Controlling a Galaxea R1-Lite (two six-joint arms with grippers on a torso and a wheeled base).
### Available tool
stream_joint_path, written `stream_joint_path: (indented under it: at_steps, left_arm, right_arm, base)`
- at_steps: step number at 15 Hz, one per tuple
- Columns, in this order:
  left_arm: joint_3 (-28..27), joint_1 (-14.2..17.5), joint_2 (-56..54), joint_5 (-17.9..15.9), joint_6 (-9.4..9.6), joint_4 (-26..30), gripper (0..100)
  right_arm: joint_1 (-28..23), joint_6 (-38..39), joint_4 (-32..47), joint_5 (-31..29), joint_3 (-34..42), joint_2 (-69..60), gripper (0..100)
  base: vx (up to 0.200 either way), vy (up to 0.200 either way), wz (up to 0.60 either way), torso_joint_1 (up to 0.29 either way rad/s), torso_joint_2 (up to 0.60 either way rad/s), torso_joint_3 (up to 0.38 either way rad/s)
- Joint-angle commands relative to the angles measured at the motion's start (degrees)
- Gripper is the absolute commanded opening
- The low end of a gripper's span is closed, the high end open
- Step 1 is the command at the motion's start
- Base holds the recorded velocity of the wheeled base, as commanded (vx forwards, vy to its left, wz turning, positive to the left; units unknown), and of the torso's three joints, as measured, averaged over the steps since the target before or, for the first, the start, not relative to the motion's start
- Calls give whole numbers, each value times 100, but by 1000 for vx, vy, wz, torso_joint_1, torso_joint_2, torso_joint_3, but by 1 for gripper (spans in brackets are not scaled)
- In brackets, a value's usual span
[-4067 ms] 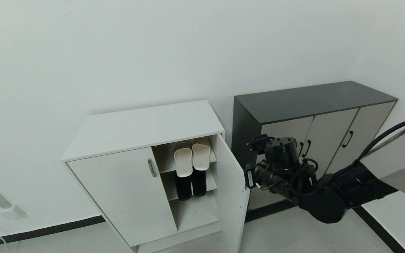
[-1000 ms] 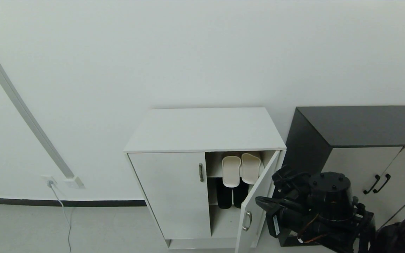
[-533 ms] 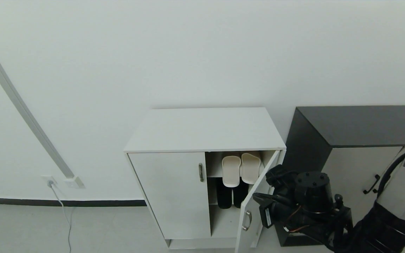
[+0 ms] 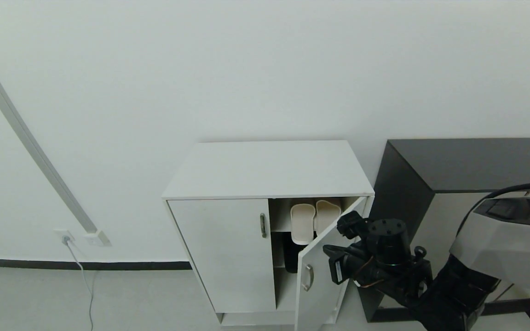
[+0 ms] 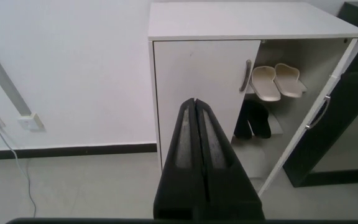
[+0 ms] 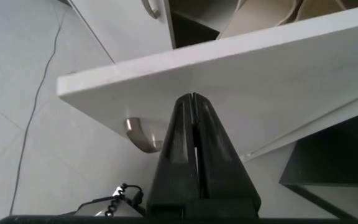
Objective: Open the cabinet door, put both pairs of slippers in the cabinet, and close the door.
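The white cabinet (image 4: 269,170) stands against the wall, its left door (image 4: 223,253) shut and its right door (image 4: 320,276) partly open. The cream slippers (image 4: 302,223) lie side by side on the upper shelf, with the black slippers (image 5: 253,121) on the shelf below. The right gripper (image 6: 193,98), fingers pressed together and holding nothing, points at the right door's outer face above its handle (image 6: 140,134); it seems to touch the door, though that is hard to tell. The left gripper (image 5: 196,102), fingers likewise together, hangs before the left door. A dark cabinet (image 4: 453,161) stands just beside.
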Motion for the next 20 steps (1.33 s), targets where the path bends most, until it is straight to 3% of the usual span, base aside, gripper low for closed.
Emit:
stream_joint_path:
  at_steps: [1,11,20]
  left_arm:
    - [0,0,-1,1,-1,-5,0]
    - [0,0,-1,1,-1,4,0]
    - [0,0,-1,1,-1,-5,0]
  right_arm:
    - [-60,0,13,10,-198,202,0]
    - [-324,0,356,10,-1438,773,0]
    - [-430,0,1332,-34,-2835,1239,0]
  base:
    - [0,0,0,0,0,0]
    - [0,0,0,0,0,0]
    - [0,0,0,0,0,0]
